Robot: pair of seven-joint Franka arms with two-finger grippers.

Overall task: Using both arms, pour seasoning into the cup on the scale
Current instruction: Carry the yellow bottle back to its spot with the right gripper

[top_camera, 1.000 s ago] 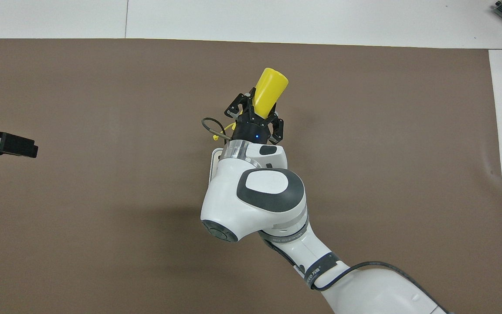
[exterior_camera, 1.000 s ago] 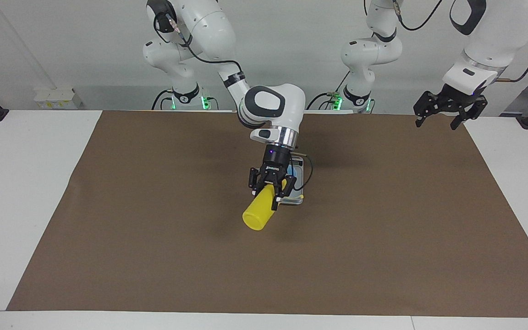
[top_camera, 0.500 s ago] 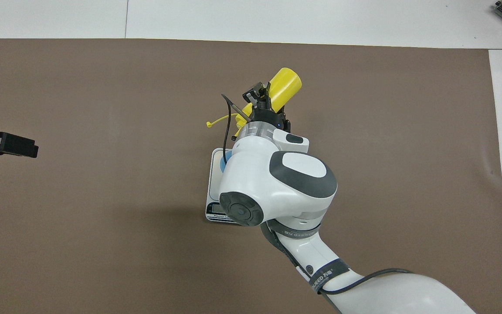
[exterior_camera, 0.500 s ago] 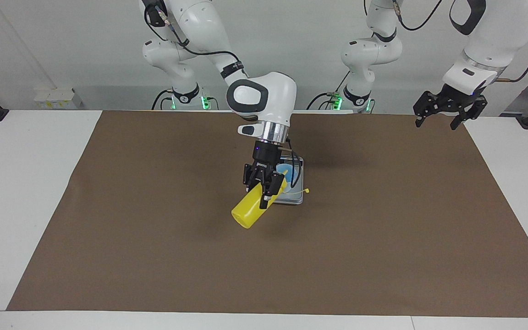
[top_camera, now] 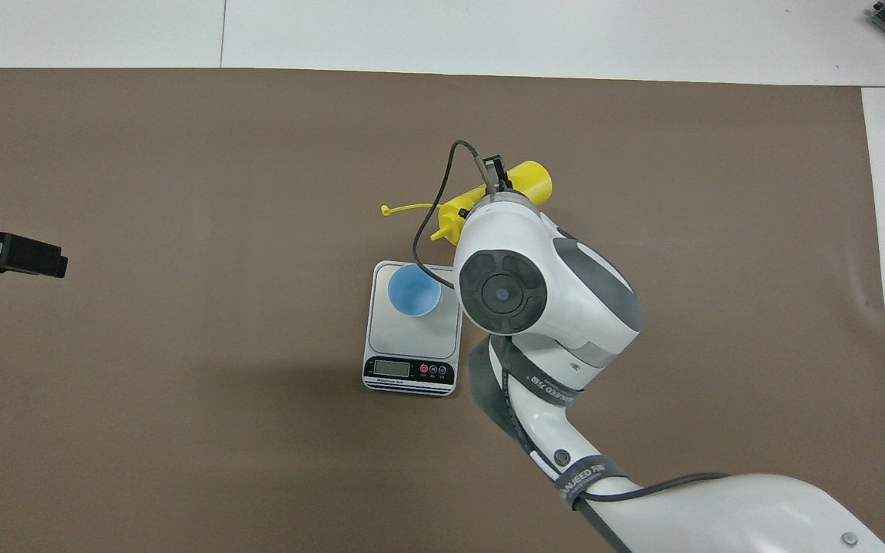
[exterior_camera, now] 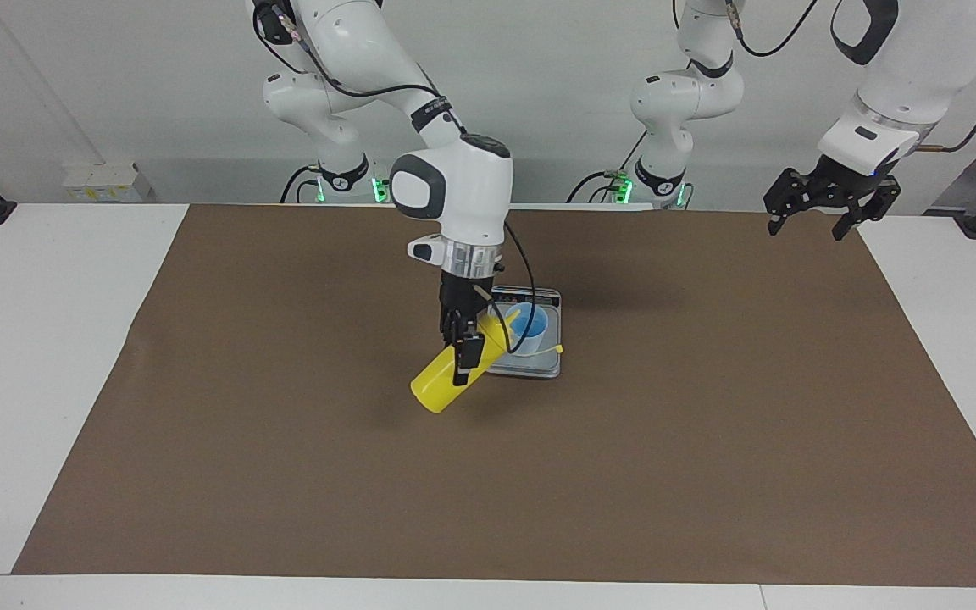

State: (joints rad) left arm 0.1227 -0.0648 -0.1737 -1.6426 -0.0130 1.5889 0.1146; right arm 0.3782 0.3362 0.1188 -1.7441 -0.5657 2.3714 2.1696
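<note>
- The worktop [exterior_camera: 47, 356] is white, with a big brown mat [exterior_camera: 708, 424] over most of it. Everything for the job sits dead centre of the frame, I'd guess so either arm can get to it.
- The right arm comes down from the upper left of the facing view. Its right gripper [exterior_camera: 464, 352] is clamped on the yellow seasoning bottle [exterior_camera: 446, 381], around the middle of the body.
- The bottle is tipped way over: base sticking out toward the lower left of the facing frame, nozzle end up toward the scale. Looks like a pouring tilt to me. The little tethered cap [top_camera: 386, 210] hangs loose off to the side, so the nozzle seems to be open.
- In the overhead view the nozzle [top_camera: 442, 230] sits just above the scale's upper right corner in the frame and not over the cup, so I don't think anything would land in the cup from here.
- The scale [top_camera: 412, 338] lies flat mid-frame, display strip at its lower edge in the overhead view.
- The light blue cup [top_camera: 414, 290] stands upright on the weighing plate, near its upper corner. Looks empty inside, just blue, no seasoning visible.
- The left gripper [exterior_camera: 823, 203] waits in the air at the upper right of the facing frame, jaws apart, holding nothing.
</note>
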